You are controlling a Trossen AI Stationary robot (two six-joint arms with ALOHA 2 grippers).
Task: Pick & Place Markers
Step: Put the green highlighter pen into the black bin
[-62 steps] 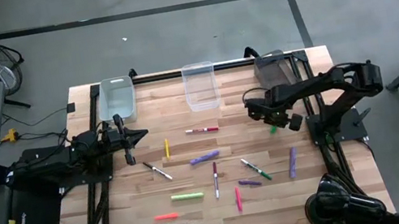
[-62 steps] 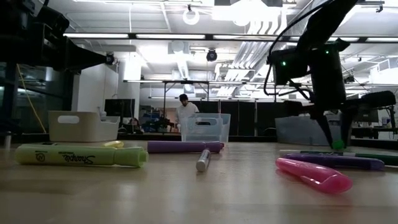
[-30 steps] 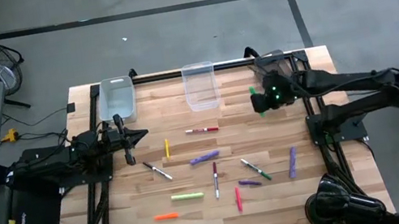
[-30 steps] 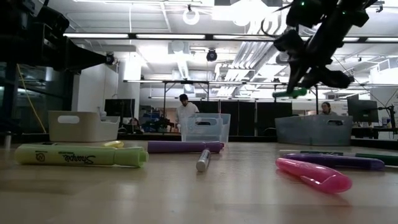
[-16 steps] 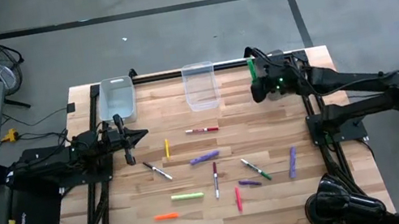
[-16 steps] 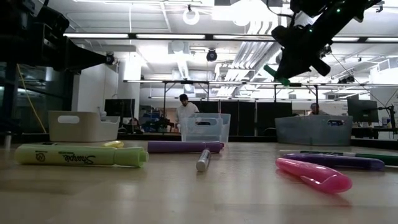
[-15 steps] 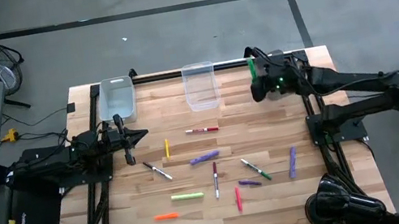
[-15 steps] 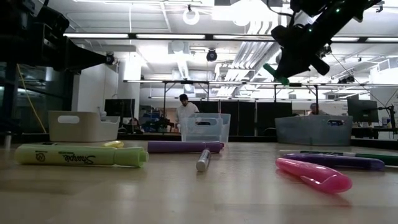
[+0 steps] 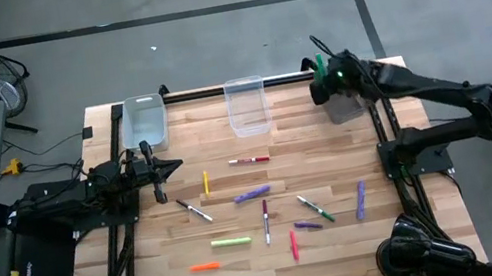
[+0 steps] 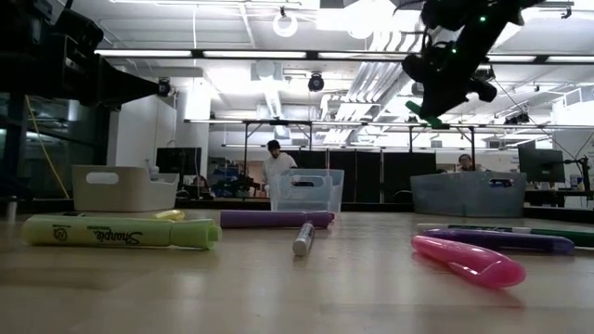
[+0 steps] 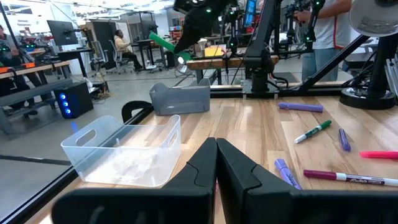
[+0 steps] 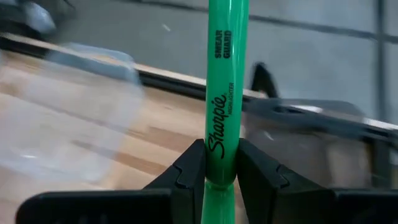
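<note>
My right gripper (image 9: 321,81) hangs high at the table's far right, over a grey bin (image 9: 347,105), shut on a green marker (image 12: 226,74). The same green marker (image 10: 422,115) sticks out under the gripper in the low view. Several other markers lie flat on the wood: a red-and-white one (image 9: 248,160), a yellow one (image 9: 205,183), a purple one (image 9: 252,195), a light green one (image 9: 231,242) and an orange one (image 9: 205,266). My left gripper (image 11: 216,163) rests shut at the table's left side (image 9: 156,177), touching nothing. My right gripper pinches the green marker's barrel (image 12: 219,163) between its two fingers (image 12: 188,169), just below the printed lettering. The marker lies across the fingers, with a long part standing out on one side and a short part on the other. It is lifted clear, tilted, high above the table.
A clear bin (image 9: 246,105) stands at the far middle and another clear bin (image 9: 143,123) at the far left. More markers lie at the near right: a green-capped one (image 9: 315,208), a purple one (image 9: 359,199) and a pink one (image 9: 293,244). People stand in the room beyond the table.
My right gripper has risen and gone toward the table's far edge, from beside the grey bin to above it, rolling its wrist as it went. The green marker stayed in its grip and turned with it.
</note>
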